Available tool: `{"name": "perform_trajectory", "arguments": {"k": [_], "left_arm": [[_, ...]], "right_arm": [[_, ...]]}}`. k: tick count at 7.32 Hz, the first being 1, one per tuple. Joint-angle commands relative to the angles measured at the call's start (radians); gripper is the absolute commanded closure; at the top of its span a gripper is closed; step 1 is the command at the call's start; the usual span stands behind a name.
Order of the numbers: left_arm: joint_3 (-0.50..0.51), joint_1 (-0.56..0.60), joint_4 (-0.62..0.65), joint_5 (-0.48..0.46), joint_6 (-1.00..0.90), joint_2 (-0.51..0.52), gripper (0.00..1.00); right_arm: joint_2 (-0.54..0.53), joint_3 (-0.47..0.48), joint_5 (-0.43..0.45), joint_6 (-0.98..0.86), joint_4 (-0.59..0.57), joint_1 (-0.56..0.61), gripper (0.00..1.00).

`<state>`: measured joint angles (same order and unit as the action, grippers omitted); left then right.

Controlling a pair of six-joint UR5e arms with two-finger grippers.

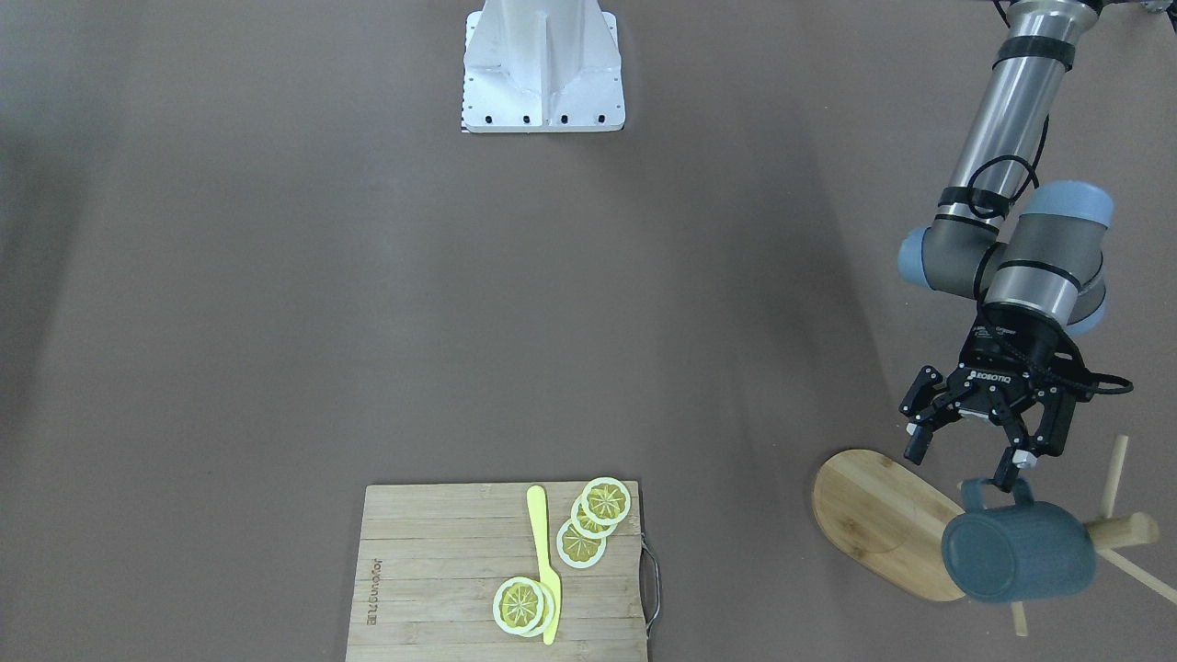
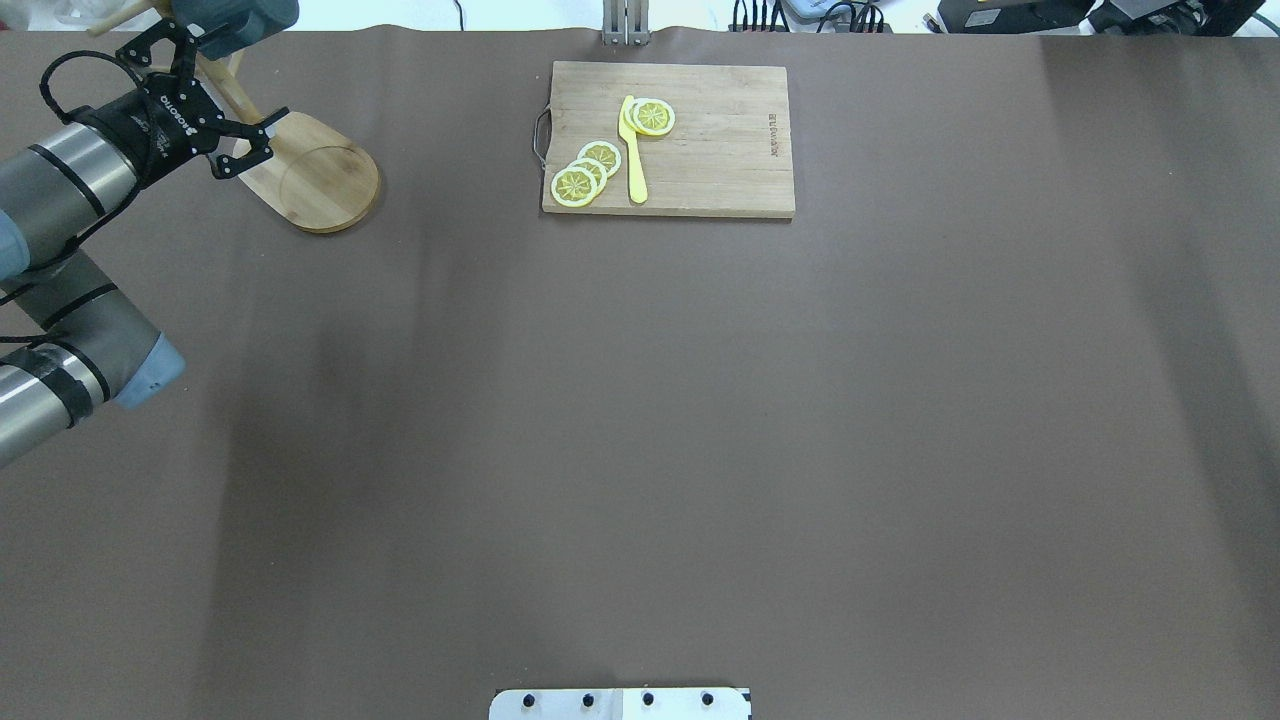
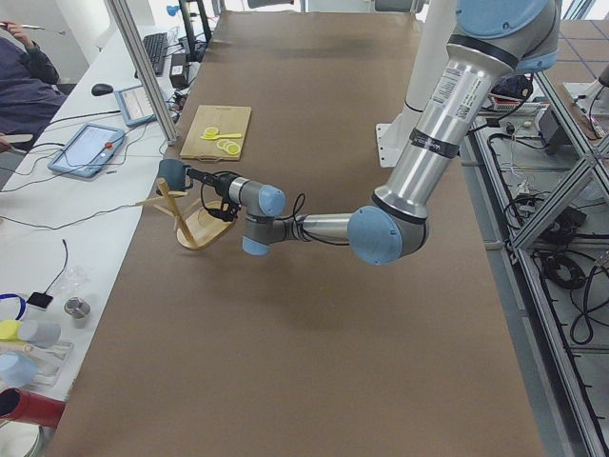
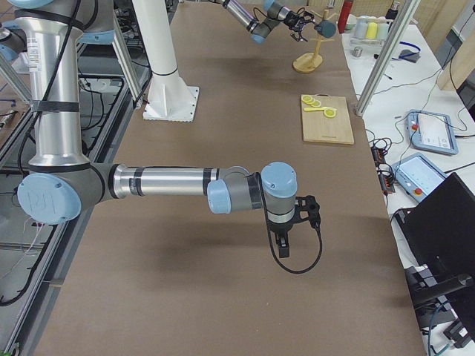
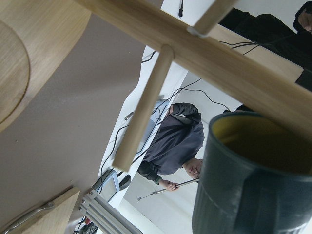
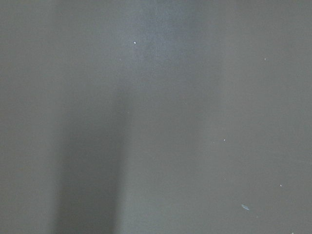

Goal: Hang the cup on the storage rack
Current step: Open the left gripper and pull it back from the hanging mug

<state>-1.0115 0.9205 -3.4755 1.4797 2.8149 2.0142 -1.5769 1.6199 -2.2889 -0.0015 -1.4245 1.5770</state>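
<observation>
Chiefly we worry about a snag. The left claw (image 1: 961, 462) stands wide open and holds nothing, yet one of its fingertips (image 1: 1009, 478) sits just beside the handle (image 1: 975, 495) of the cup (image 1: 1016, 556). We judge that if the arm pulls away crookedly, that finger could catch the loop and drag the cup off. It could also tip the whole rack (image 1: 878, 519), which stands near the edge of the table (image 1: 588, 322).

The cup is up on the rack, clear of the table and beside the thick post (image 1: 1124, 530). It is apparently borne by a thin peg we cannot see under it. It is dark slate-blue and matte, yellow-green inside, with a squarish loop handle, and lies tilted on its side.

The right claw (image 4: 286, 241) is wide open.
</observation>
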Motion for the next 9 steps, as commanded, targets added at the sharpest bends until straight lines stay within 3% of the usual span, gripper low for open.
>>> {"name": "perform_trajectory", "arguments": {"k": [1,3,4,6,7,9], "left_arm": [[-0.066,-0.003,-0.054,0.004,-0.029,-0.047,0.01],[-0.215,-0.006,-0.073,0.013,-0.122,-0.115,0.01],[-0.296,-0.037,-0.066,0.107,-0.354,-0.142,0.01],[-0.347,-0.037,-0.066,0.279,-0.774,-0.15,0.01],[-0.352,-0.038,-0.062,0.312,-1.097,-0.185,0.01],[-0.352,-0.038,0.016,0.326,-1.52,-0.224,0.01]], "right_arm": [[0.0,0.0,0.0,0.0,0.001,0.0,0.0],[0.0,0.0,0.0,-0.002,-0.001,0.0,0.0],[-0.002,0.0,0.0,0.0,-0.001,0.0,0.0],[-0.002,-0.002,0.0,0.0,-0.001,0.0,0.0],[-0.002,-0.003,0.0,0.0,-0.001,0.0,0.0],[-0.003,-0.006,0.0,0.0,-0.001,0.0,0.0]]}}
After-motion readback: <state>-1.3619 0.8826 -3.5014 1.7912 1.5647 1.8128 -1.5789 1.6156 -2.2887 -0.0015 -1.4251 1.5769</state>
